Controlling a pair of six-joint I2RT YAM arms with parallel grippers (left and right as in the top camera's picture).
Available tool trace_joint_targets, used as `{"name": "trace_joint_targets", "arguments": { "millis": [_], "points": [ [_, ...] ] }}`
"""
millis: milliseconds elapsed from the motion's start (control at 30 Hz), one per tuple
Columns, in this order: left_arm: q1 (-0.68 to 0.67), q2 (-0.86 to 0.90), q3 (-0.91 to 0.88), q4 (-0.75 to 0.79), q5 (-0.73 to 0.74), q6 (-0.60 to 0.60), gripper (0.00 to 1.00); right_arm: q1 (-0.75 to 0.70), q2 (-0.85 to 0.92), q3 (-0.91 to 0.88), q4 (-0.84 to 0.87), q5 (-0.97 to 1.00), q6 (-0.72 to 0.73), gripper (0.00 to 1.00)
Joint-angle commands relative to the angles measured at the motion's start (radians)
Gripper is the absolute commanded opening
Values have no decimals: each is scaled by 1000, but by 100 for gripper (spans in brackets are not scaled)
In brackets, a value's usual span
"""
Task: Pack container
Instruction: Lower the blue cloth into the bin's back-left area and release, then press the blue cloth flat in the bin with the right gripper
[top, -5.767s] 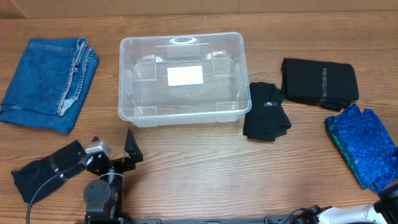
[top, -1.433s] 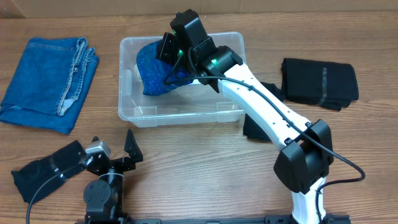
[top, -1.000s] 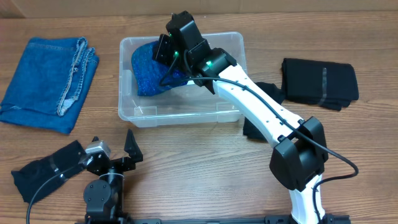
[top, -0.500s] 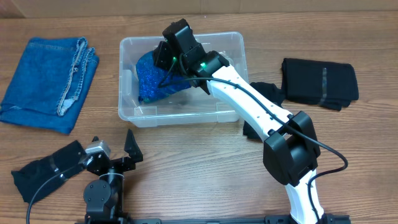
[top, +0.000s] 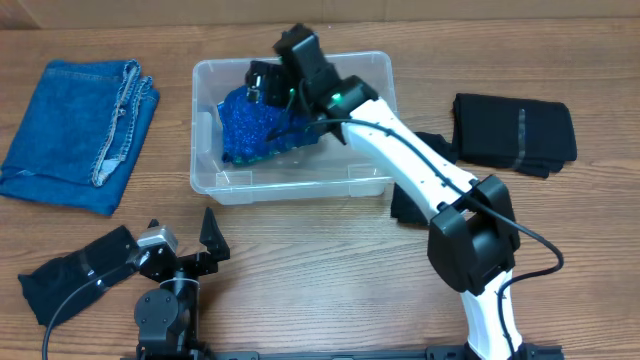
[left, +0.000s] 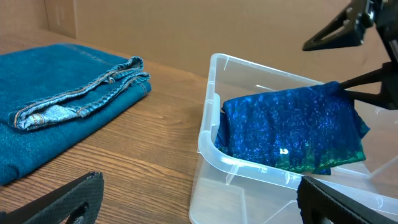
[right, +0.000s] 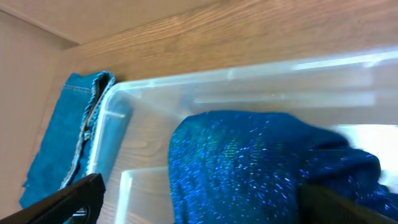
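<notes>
The clear container (top: 290, 186) stands at the back middle of the table. A blue sparkly cloth (top: 258, 126) lies inside it, bunched toward its left side. My right gripper (top: 266, 84) hovers just above the cloth with its jaws spread wide and nothing in them. In the right wrist view the cloth (right: 249, 168) lies between and below the open fingers (right: 199, 200), inside the container's far rim (right: 249, 71). My left gripper (top: 180, 226) rests open and empty at the front left. Its view shows the container (left: 208, 134), the cloth (left: 292, 130) and the right gripper (left: 360, 56).
Folded blue jeans (top: 75, 120) lie at the back left, also seen in the left wrist view (left: 62, 106). A black folded garment (top: 515, 130) lies at the right. A smaller black cloth (top: 428, 182) touches the container's right side. Another black cloth (top: 70, 270) lies front left.
The right arm brought the blue cloth from the right side into the container, lowered it, opened its jaws and drew back slightly. The left arm has not moved.
</notes>
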Motion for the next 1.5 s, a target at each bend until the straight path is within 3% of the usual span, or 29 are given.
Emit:
{"name": "trace_joint_targets", "arguments": {
  "millis": [0, 233, 500, 1167, 1467],
  "points": [
    [6, -10, -3, 3, -16, 12, 100, -73, -5, 19, 9, -124, -68, 100],
    [6, -10, -3, 3, -16, 12, 100, -177, -6, 20, -45, -241, -68, 100],
    [6, -10, -3, 3, -16, 12, 100, -187, -4, 13, -322, 115, -68, 97],
    [6, -10, -3, 3, -16, 12, 100, -177, 134, -23, -267, 122, -68, 99],
    [6, -10, -3, 3, -16, 12, 100, -76, 134, -23, -233, 87, -67, 99]
  ]
}}
